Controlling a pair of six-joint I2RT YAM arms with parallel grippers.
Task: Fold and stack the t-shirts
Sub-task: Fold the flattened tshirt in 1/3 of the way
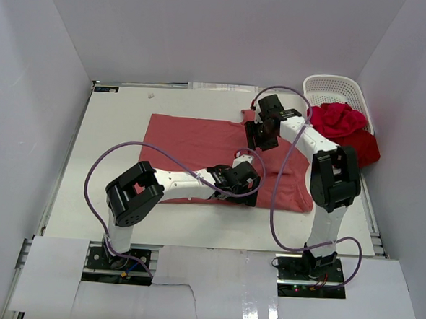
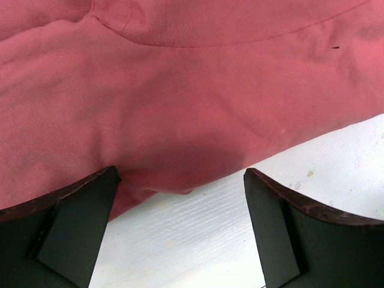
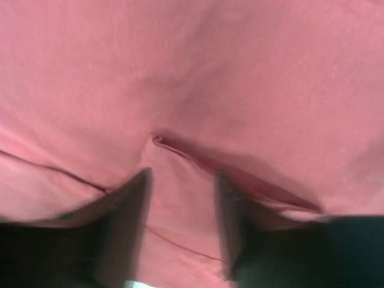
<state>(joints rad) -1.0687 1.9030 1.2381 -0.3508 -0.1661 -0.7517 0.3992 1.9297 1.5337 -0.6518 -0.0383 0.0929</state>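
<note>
Salmon-red t-shirt (image 1: 192,140) spread mostly flat, seemingly lightly creased mid-cloth.

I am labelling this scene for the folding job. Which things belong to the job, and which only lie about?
Job:
salmon shirt, spread flat
crimson shirt, bunched
dark red shirt, bunched

Lying about:
white basket, behind the crimson shirt

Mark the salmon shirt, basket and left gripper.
salmon shirt (image 1: 192,140), top view, flat middle of the cloth.
basket (image 1: 334,87), top view, bare lattice part.
left gripper (image 2: 180,177), left wrist view, midway between the open fingertips.
</note>
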